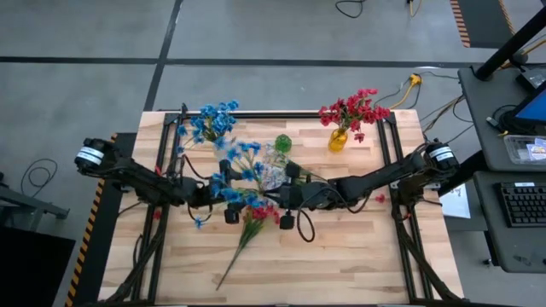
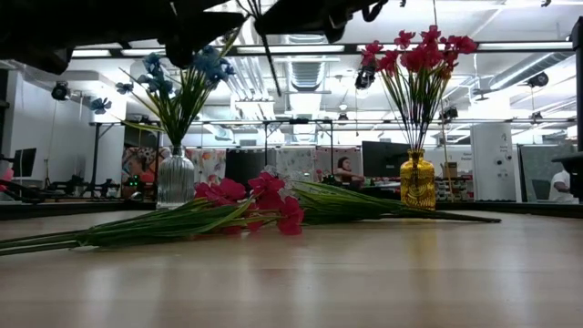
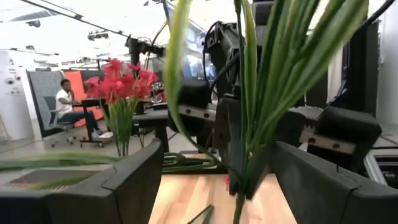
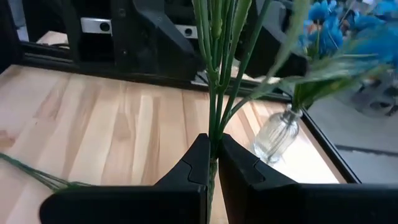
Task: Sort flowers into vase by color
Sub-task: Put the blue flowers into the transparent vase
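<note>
Above the wooden table (image 1: 358,256), right hand (image 4: 213,163) grips a blue flower stem (image 4: 214,93); left hand (image 3: 214,171) open.

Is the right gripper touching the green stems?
Touching. In the right wrist view the right gripper is shut on the green stems, pinched between its fingers.

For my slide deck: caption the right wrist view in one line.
Right gripper shut on green stems, above the wooden table near a clear vase.
</note>
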